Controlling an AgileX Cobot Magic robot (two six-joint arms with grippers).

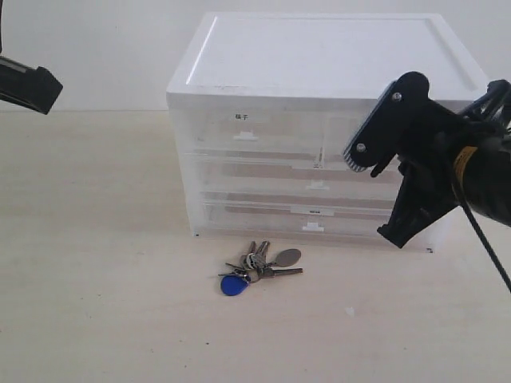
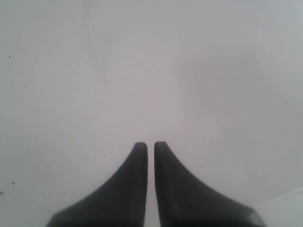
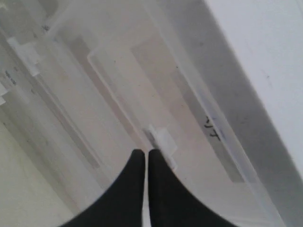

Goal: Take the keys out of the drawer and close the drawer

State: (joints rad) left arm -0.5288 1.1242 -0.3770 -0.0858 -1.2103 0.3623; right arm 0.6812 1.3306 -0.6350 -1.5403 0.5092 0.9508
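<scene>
1x keys, 1x cabinet, 2x tool: L tool, R tool

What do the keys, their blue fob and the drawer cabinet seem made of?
The keys look like bare metal: silvery grey with a dull sheen. The fob is glossy blue, probably plastic. The cabinet seems white plastic, with an opaque matte top and translucent drawer fronts that show the inside faintly.
</scene>
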